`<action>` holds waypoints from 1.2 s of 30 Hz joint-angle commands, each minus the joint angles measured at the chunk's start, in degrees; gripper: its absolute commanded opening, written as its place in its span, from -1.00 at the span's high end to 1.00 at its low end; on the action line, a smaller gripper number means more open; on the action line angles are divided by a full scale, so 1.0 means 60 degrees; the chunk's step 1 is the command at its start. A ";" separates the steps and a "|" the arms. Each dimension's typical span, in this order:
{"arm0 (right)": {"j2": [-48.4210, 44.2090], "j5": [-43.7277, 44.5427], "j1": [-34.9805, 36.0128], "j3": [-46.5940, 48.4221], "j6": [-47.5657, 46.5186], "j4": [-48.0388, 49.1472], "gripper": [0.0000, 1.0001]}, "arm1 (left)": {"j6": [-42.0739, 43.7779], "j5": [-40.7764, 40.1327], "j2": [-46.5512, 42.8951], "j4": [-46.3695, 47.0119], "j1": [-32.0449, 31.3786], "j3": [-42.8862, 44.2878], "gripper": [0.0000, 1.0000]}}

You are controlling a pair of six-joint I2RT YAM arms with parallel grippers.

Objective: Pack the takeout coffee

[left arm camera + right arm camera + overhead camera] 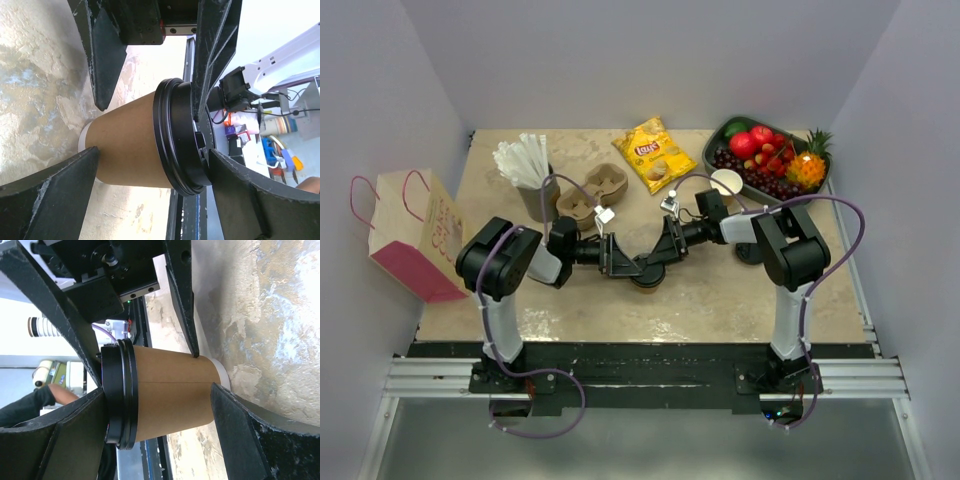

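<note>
The takeout coffee (132, 150) stands upright on the table (720, 290), in front of the chip bag (653, 152), between both arms. The left gripper (95, 132) and right gripper (202, 371) each straddle it, jaws spread wide, clamping nothing

One lidded cup (132, 150), one chip bag (653, 153), two arms.

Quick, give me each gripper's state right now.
Left gripper: open, fingers on either side of the takeout coffee; whether they touch it cannot be told.
Right gripper: open around the same cup, no firm grip visible.
</note>
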 commanded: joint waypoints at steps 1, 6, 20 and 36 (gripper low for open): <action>0.0153 0.1036 0.0068 0.0173 -0.0605 -0.0177 -0.60 | 0.0324 -0.0308 0.0847 -0.0786 -0.0303 -0.0378 -0.83; -0.0417 0.0788 0.0039 0.0465 -0.0986 -0.0426 -0.64 | 0.0571 -0.0366 -0.0220 -0.1339 -0.0362 -0.0057 -0.87; -0.2234 0.1314 -0.0312 0.2119 -0.4984 -0.4717 -0.85 | 0.6647 -0.2167 -0.2873 -1.0472 -0.0260 0.3296 -0.99; -0.4769 0.6981 -0.0474 0.3761 -0.6387 -0.6913 -0.74 | 1.0664 -0.8729 -0.5376 -1.6358 0.0810 0.8473 -0.95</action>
